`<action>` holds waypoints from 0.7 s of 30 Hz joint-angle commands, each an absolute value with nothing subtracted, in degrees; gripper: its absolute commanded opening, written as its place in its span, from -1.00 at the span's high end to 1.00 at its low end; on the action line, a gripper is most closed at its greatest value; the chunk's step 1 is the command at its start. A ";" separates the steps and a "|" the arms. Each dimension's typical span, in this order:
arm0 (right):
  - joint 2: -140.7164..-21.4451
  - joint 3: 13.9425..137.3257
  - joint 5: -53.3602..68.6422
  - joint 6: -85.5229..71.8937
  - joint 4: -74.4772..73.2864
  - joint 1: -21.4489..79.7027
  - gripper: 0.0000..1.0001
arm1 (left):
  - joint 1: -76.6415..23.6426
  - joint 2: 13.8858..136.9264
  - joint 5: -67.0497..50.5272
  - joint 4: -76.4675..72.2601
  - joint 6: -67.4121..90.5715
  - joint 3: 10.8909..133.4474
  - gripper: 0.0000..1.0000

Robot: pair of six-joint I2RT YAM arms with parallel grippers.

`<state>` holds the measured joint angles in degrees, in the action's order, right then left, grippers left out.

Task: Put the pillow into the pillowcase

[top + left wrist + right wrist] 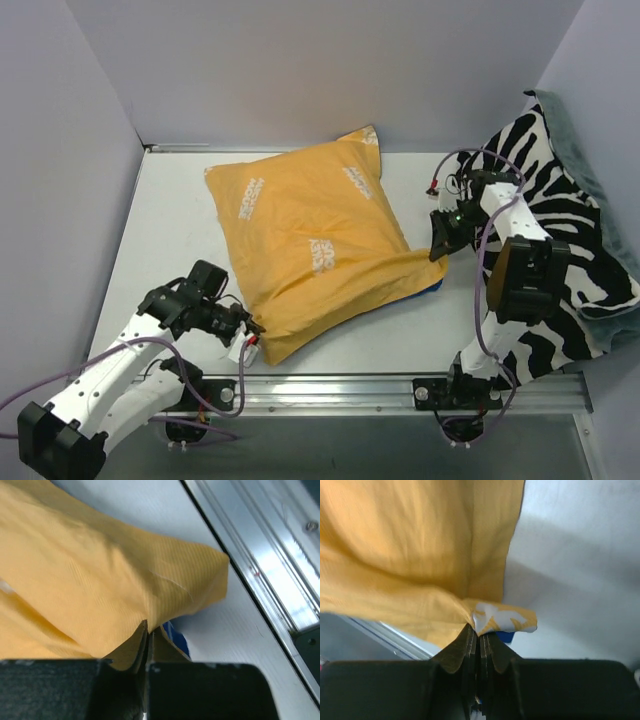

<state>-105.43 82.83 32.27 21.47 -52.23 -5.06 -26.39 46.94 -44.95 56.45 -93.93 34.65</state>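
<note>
Pillowcase (310, 235) corners — in left claw (252, 325), right claw (437, 250)

i see the pillowcase (310, 250), a big orange-yellow cloth bag with white letters on it. it lies fat and puffy in the middle of the white table (170, 230), turned a bit sideways and wrinkly.

Top view: high behind the arm bases, looking down on the whole worktop (170, 230). Left wrist view: just behind the left tool (146, 632), tight on the pillowcase (100, 580) by the near edge. Right wrist view: equally tight behind the right tool (477, 630). All three share the pillowcase.
</note>
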 commanded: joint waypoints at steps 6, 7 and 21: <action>-84.21 67.79 20.85 60.41 -78.91 -7.83 0.14 | -51.99 49.13 -46.85 64.42 -76.92 46.58 0.75; -82.98 66.72 17.35 62.21 -79.80 -7.56 -0.16 | -55.42 48.70 -46.41 64.95 -75.34 46.58 0.28; -97.90 81.39 33.76 28.14 -69.10 1.30 -0.29 | -32.47 64.47 -38.41 31.91 -33.41 59.30 -0.85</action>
